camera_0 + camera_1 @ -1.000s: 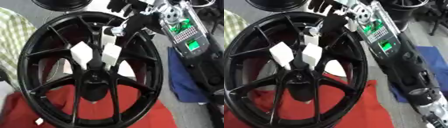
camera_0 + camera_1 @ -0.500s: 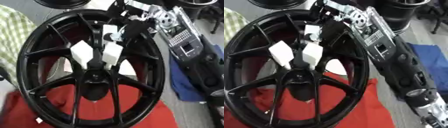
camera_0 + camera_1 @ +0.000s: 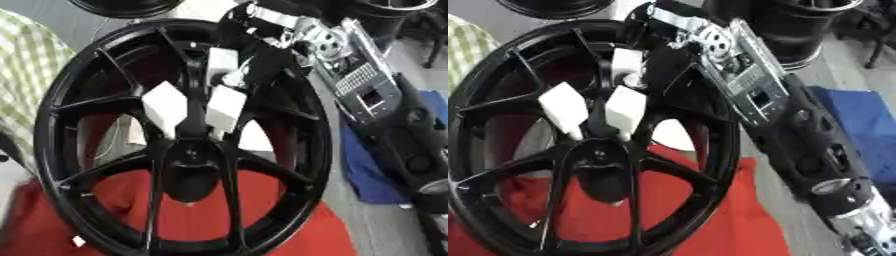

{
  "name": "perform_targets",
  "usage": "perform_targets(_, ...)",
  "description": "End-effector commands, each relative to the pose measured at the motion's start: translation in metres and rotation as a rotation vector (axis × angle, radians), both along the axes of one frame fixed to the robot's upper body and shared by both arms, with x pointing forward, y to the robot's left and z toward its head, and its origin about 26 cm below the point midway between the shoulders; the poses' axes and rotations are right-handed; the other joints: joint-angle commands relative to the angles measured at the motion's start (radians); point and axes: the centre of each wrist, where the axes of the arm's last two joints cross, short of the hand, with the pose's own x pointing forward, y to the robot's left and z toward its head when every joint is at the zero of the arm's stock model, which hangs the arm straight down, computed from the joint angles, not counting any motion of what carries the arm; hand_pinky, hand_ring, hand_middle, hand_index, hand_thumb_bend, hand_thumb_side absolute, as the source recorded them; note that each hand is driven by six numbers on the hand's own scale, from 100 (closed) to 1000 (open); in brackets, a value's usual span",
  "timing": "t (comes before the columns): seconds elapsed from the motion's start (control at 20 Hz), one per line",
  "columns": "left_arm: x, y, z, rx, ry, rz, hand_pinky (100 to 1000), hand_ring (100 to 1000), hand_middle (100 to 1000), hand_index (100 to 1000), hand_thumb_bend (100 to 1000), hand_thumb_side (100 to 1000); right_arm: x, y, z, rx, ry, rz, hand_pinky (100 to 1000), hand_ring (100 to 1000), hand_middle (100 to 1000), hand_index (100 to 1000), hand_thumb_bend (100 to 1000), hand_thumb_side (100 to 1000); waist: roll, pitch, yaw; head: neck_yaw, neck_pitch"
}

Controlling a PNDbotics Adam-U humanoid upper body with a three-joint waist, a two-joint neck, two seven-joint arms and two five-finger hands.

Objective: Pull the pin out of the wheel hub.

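Observation:
A black multi-spoke wheel hub [image 3: 188,160] lies flat on a red cloth [image 3: 262,225]. Two white block-shaped pins [image 3: 166,107] [image 3: 226,107] stick up between the spokes just above the centre. A third white pin [image 3: 221,61] stands higher up, near the far rim. My right hand [image 3: 258,62] comes in from the upper right over the rim, its dark fingers curled against this third pin. The fingertips are partly lost against the black spokes. My left hand shows in neither view.
A blue cloth [image 3: 864,117] lies to the right under my forearm. A green checked cloth [image 3: 31,75] is at the left. Other black wheels [image 3: 131,6] [image 3: 798,25] stand along the far edge.
My right forearm has moved only a little, and its panel's green light has gone out. The hand stays at the upper white pin, which has barely moved.

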Motion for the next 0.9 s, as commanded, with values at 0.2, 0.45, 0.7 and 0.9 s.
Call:
perform_targets(0.2, 0.0026, -0.0017, 0.0121, 0.014, -0.034, -0.016, 527, 646, 617, 726, 100, 900, 0.0005, -0.0014, 0.0063, 0.004, 0.000, 0.015, 699, 787, 670, 745, 497, 140, 0.007, -0.013, 0.002, -0.003, -0.017)
perform_targets(0.45, 0.0029, -0.0024, 0.0125, 0.014, -0.035, -0.019, 528, 647, 617, 727, 100, 902, -0.0006, -0.0007, 0.0065, 0.010, 0.012, 0.026, 680, 765, 595, 695, 495, 137, 0.007, -0.014, 0.004, -0.004, -0.017)
perform_targets(0.7, 0.0031, -0.0029, 0.0124, 0.016, -0.033, -0.021, 528, 647, 617, 727, 100, 903, -0.0017, -0.0004, 0.0070, 0.027, 0.020, 0.025, 662, 734, 505, 622, 488, 116, 0.006, -0.015, 0.005, -0.005, -0.016)
perform_targets(0.9, 0.0031, -0.0032, 0.0120, 0.017, -0.031, -0.022, 528, 648, 618, 727, 100, 905, -0.0027, -0.0009, 0.0088, 0.054, 0.025, 0.023, 649, 712, 453, 578, 483, 100, 0.006, -0.016, 0.005, -0.006, -0.015)
